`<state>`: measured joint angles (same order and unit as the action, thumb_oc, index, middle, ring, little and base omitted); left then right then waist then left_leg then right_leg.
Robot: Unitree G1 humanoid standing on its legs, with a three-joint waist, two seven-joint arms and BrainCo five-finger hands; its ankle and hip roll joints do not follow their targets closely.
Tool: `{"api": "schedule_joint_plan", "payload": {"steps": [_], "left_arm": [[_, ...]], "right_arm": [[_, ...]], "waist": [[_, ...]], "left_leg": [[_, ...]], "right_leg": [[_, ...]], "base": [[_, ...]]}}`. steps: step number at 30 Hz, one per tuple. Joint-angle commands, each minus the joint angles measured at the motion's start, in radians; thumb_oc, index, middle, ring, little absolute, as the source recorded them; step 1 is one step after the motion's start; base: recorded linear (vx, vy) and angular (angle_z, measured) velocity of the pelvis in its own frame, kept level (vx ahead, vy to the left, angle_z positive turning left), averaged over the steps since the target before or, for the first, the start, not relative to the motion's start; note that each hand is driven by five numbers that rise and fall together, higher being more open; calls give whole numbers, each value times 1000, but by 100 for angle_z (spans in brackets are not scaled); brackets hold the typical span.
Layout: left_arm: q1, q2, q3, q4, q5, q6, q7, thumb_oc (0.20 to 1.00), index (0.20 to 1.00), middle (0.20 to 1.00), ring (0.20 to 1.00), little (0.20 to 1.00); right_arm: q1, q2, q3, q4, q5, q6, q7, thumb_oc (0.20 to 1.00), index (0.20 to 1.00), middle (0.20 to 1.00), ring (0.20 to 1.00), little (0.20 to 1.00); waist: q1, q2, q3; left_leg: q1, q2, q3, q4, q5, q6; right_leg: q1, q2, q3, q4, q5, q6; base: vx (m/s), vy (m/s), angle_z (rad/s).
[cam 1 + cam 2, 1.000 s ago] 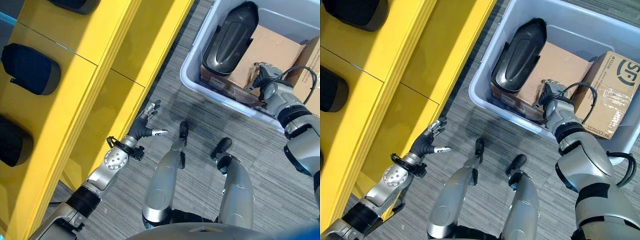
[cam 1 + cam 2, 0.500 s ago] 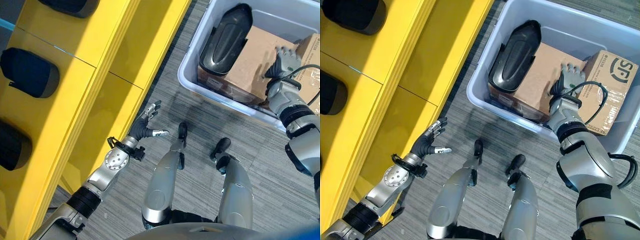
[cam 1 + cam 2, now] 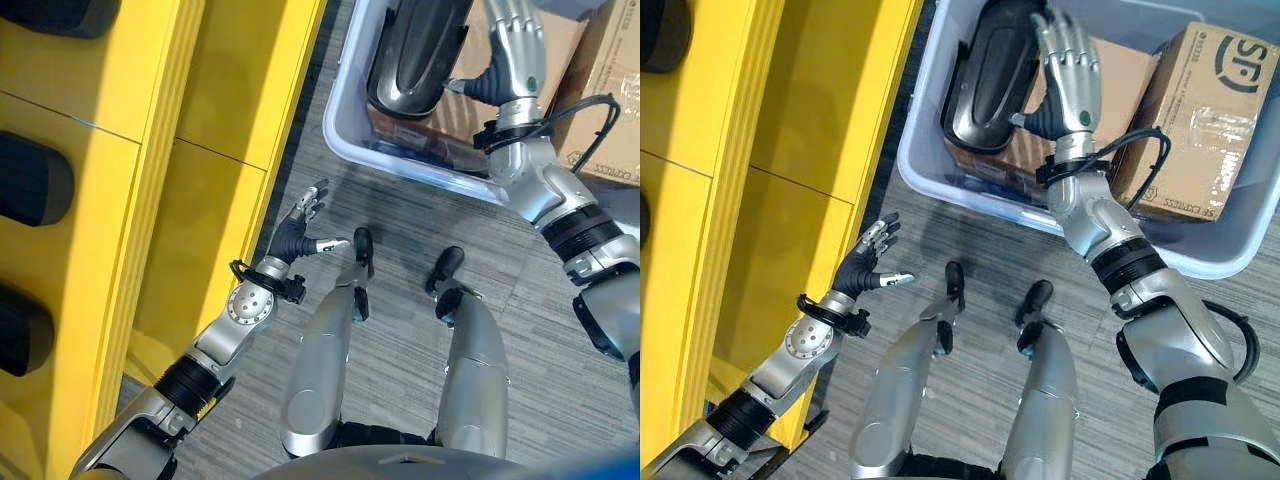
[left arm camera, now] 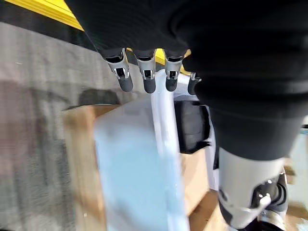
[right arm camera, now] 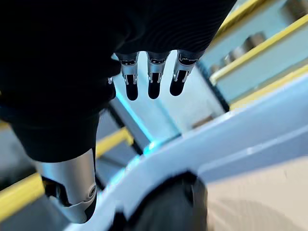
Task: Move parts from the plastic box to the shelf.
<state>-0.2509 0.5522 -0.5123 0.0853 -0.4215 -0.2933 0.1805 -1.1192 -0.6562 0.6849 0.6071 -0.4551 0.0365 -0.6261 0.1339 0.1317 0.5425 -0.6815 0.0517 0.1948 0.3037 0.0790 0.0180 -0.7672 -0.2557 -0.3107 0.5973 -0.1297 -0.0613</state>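
Observation:
A black moulded part (image 3: 990, 75) lies in the grey plastic box (image 3: 930, 175), resting on a flat brown carton (image 3: 1122, 62). My right hand (image 3: 1072, 72) hovers over the box just right of the part, open, fingers straight and thumb pointing at the part's side; I cannot tell if it touches. The right wrist view shows its straight fingers (image 5: 149, 82) above the part (image 5: 163, 207). My left hand (image 3: 295, 235) hangs open over the carpet beside the yellow shelf (image 3: 200, 150). Black parts (image 3: 35, 180) sit on the shelf's levels.
A taped cardboard box (image 3: 1200, 110) fills the right side of the plastic box. Grey carpet (image 3: 400, 210) lies between the shelf and the box. The shelf front runs close along my left arm.
My right hand has risen from the brown carton and turned, and is now higher up by the black part's side. The camera has shifted too. The left hand has kept its pose.

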Motion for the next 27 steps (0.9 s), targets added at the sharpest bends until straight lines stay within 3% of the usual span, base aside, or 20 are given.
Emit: {"api": "schedule_joint_plan", "payload": {"steps": [1, 3, 6, 7, 8, 10, 13, 14, 16, 17, 18, 19, 20, 27], "left_arm": [[57, 3, -4, -59, -9, -64, -9, 1000, 1000, 1000, 1000, 1000], [60, 20, 4, -65, -11, -68, -25, 1000, 1000, 1000, 1000, 1000], [72, 42, 18, -90, -7, -65, -38, 1000, 1000, 1000, 1000, 1000], [76, 46, 22, -96, -9, -65, -41, 1000, 1000, 1000, 1000, 1000], [79, 55, 30, -105, -11, -61, -50, 1000, 1000, 1000, 1000, 1000], [93, 63, 44, -113, -8, -65, -68, 1000, 1000, 1000, 1000, 1000], [120, 80, 75, -129, -2, -69, -87, 1000, 1000, 1000, 1000, 1000], [156, 96, 101, -152, -5, -74, -112, 1000, 1000, 1000, 1000, 1000], [175, 95, 121, -174, 2, -65, -135, 1000, 1000, 1000, 1000, 1000], [198, 96, 139, -205, 12, -49, -158, 1000, 1000, 1000, 1000, 1000], [199, 95, 142, -208, 13, -45, -162, 1000, 1000, 1000, 1000, 1000], [199, 95, 142, -208, 13, -45, -162, 1000, 1000, 1000, 1000, 1000], [211, 100, 153, -227, 9, -38, -174, 1000, 1000, 1000, 1000, 1000], [219, 108, 163, -253, 14, -43, -198, 1000, 1000, 1000, 1000, 1000]], "right_arm": [[-91, -60, 58, 95, -104, 11, 66, 1000, 1000, 1000, 1000, 1000], [-147, -69, 144, 158, -175, 25, 152, 1000, 1000, 1000, 1000, 1000], [-209, -83, 244, 218, -221, 27, 182, 1000, 1000, 1000, 1000, 1000], [-222, -85, 266, 227, -233, 48, 185, 1000, 1000, 1000, 1000, 1000], [-248, -83, 298, 256, -246, 111, 185, 1000, 1000, 1000, 1000, 1000], [-280, -79, 338, 321, -255, 135, 200, 1000, 1000, 1000, 1000, 1000], [-329, -69, 413, 395, -268, 230, 388, 1000, 1000, 1000, 1000, 1000], [-344, -64, 437, 447, -120, 317, 511, 1000, 1000, 1000, 1000, 1000], [-326, -54, 416, 497, -22, 358, 588, 1000, 1000, 1000, 1000, 1000], [-306, -46, 374, 554, 28, 385, 677, 1000, 1000, 1000, 1000, 1000], [-307, -38, 357, 590, 24, 389, 741, 1000, 1000, 1000, 1000, 1000], [-307, -38, 357, 590, 24, 389, 741, 1000, 1000, 1000, 1000, 1000], [-289, -44, 327, 628, 28, 408, 829, 1000, 1000, 1000, 1000, 1000], [-239, -67, 258, 686, 50, 407, 811, 1000, 1000, 1000, 1000, 1000]], "waist": [[33, 22, -22], [55, 24, -22], [78, 20, -22], [84, 19, -22], [94, 17, -22], [110, 17, -22], [136, 17, -22], [153, 19, -22], [162, 20, -22], [169, 24, -22], [173, 28, -22], [173, 28, -22], [175, 31, -22], [165, 33, -22]], "left_leg": [[-21, 39, -70, 117, -155, -41], [-53, 37, -83, 142, -161, -37], [-87, 38, -96, 171, -168, -31], [-97, 38, -98, 179, -171, -29], [-113, 38, -106, 192, -173, -27], [-136, 36, -119, 208, -175, -26], [-174, 37, -140, 229, -175, -23], [-186, 36, -151, 232, -173, -24], [-188, 35, -156, 230, -171, -23], [-182, 36, -157, 225, -168, -24], [-182, 38, -157, 223, -166, -25], [-182, 38, -157, 223, -166, -25], [-179, 39, -160, 223, -162, -26], [-122, 47, -141, 180, -145, -33]], "right_leg": [[62, -13, 52, -33, -26, 111], [38, -20, 41, -2, -33, 109], [14, -30, 26, 31, -42, 104], [7, -33, 23, 42, -44, 103], [-7, -37, 19, 61, -49, 102], [-21, -42, 10, 81, -55, 99], [-50, -54, -1, 121, -64, 97], [-56, -56, -9, 135, -69, 93], [-55, -57, -15, 139, -71, 90], [-48, -61, -20, 137, -70, 89], [-49, -63, -22, 142, -71, 87], [-49, -63, -22, 142, -71, 87], [-45, -66, -21, 146, -71, 86], [5, -51, -23, 84, -50, 90]], "base": [[-9, -93, 14], [1, -114, 16], [4, -85, 22], [10, -91, 20], [7, -85, 22], [7, -78, 18], [18, -99, 15], [19, -129, 14], [14, -102, 17], [-1, -79, 16], [-5, -55, 3], [-14, -40, 1], [-12, -39, 3], [-35, -13, -2]]}}
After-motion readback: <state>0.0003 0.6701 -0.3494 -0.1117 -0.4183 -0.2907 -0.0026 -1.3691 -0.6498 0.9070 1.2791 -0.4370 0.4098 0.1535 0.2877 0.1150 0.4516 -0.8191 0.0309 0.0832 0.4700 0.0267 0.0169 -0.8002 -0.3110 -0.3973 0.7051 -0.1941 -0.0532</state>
